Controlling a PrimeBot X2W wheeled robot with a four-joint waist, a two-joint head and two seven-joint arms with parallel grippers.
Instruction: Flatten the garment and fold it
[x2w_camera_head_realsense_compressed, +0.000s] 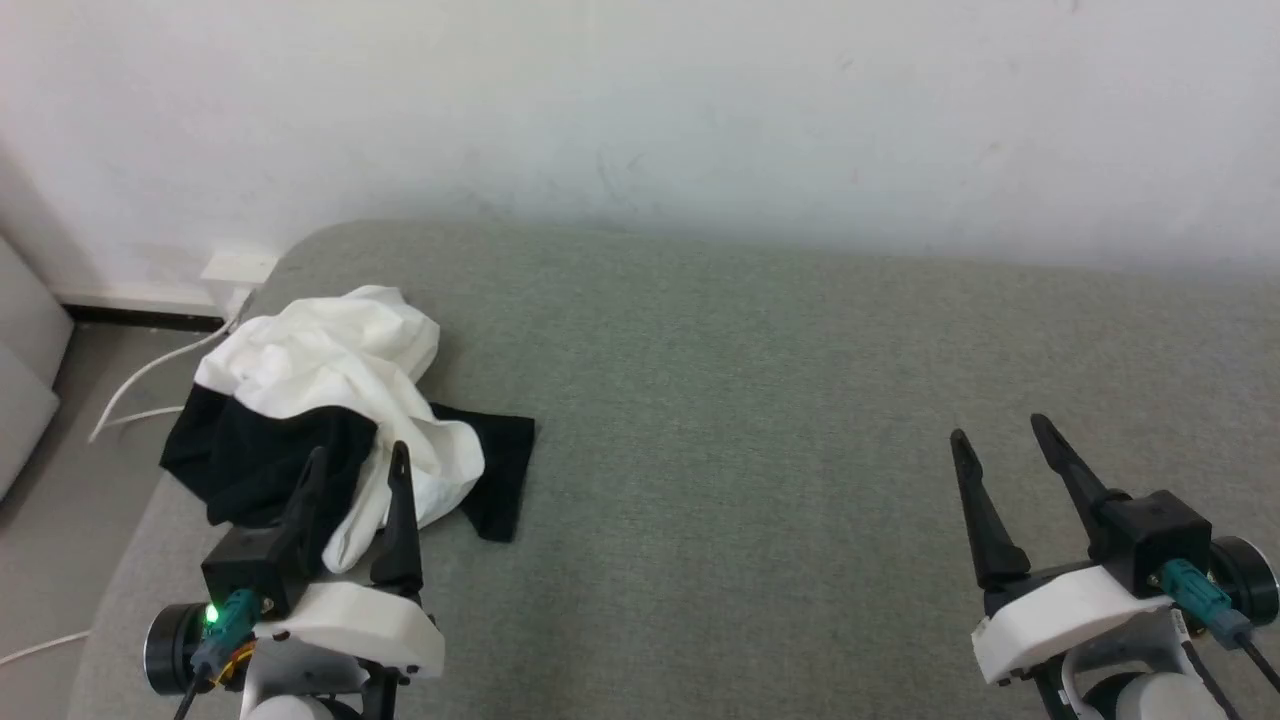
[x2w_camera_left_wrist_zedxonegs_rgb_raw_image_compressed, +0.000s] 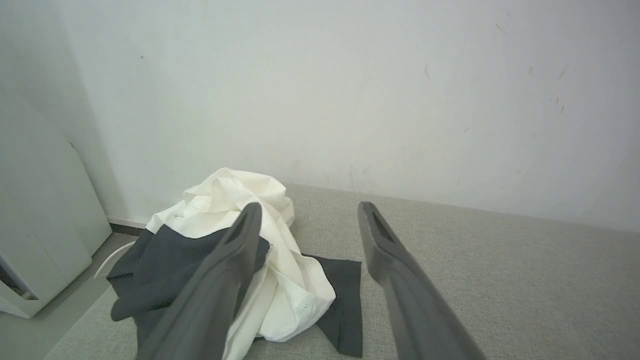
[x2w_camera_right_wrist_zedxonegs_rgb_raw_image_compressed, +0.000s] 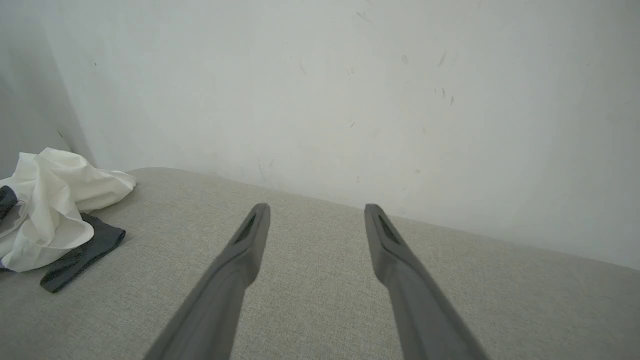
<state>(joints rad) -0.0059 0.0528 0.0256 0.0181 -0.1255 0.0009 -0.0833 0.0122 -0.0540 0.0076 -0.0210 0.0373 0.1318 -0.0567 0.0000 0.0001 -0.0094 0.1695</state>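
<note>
The garment (x2w_camera_head_realsense_compressed: 330, 400) lies crumpled in a heap at the left end of the grey-green cushion, white cloth bunched over black parts. My left gripper (x2w_camera_head_realsense_compressed: 358, 455) hovers open just in front of the heap, its fingers overlapping the near edge of the cloth in the head view. In the left wrist view the garment (x2w_camera_left_wrist_zedxonegs_rgb_raw_image_compressed: 280, 280) sits ahead of and to the left of the left gripper (x2w_camera_left_wrist_zedxonegs_rgb_raw_image_compressed: 309, 210), nothing between the fingers. My right gripper (x2w_camera_head_realsense_compressed: 1000, 430) stands open far to the right over bare cushion. The right wrist view shows the garment (x2w_camera_right_wrist_zedxonegs_rgb_raw_image_compressed: 55, 210) at its left edge, well away from the right gripper (x2w_camera_right_wrist_zedxonegs_rgb_raw_image_compressed: 316, 210).
The grey-green cushion (x2w_camera_head_realsense_compressed: 760, 420) runs wide between the two arms and ends against a white wall (x2w_camera_head_realsense_compressed: 640, 110). Off its left end lie floor, a white wall socket (x2w_camera_head_realsense_compressed: 238, 268) with white cables (x2w_camera_head_realsense_compressed: 140, 385), and a pale cabinet (x2w_camera_left_wrist_zedxonegs_rgb_raw_image_compressed: 40, 235).
</note>
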